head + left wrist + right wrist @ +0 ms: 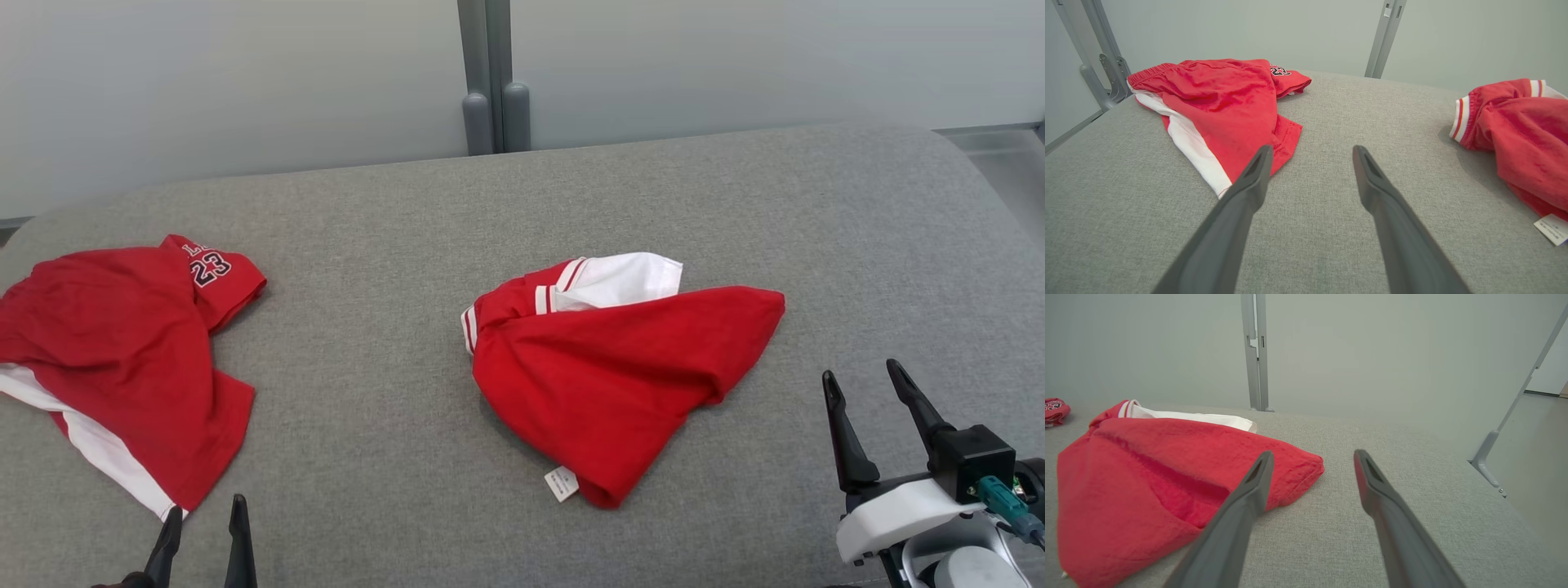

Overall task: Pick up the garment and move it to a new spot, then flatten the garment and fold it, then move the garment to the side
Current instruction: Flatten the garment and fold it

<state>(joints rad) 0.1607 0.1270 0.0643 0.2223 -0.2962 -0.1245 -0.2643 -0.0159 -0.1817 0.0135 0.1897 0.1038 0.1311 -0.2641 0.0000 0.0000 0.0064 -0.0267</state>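
We noted nothing begun: the red-and-white top [620,376] lay crumpled mid grey surface [392,245], unflattened, unfolded; red shorts [114,351] well apart, leftward. The left claw [204,510] and right claw [863,376] stood spread, empty.

Soft, even light is falling from above, leaving the grey cushion [522,204] evenly bright, and only thin, faint shadows are showing along the near and left edges of the red garment [604,384]. The wrist views are tilting the grey posts [1384,36] outward near their edges, and the dark fingers [1233,212] close to the lens are looking slightly soft.
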